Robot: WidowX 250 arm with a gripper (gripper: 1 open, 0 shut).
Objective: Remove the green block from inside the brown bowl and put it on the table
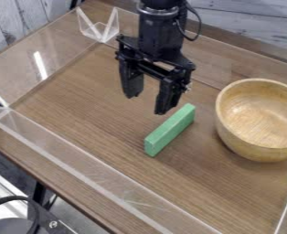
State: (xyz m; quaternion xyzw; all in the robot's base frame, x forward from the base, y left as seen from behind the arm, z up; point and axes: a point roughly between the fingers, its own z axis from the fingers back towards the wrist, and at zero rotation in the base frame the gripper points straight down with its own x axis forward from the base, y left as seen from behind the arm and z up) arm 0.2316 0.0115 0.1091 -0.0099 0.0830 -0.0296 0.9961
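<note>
The green block (pixel 171 129) lies flat on the table (pixel 85 110), a short way left of the brown bowl (pixel 262 117). Only bare wood shows inside the bowl. My gripper (pixel 151 94) hangs above the table just up and left of the block's far end, apart from it. Its black fingers (pixel 132 85) point down and stand open with nothing between them.
Low clear acrylic walls (pixel 60 155) edge the tabletop along the front and left. A clear acrylic piece (pixel 103 27) stands at the back behind the arm. Open wood lies left of the block.
</note>
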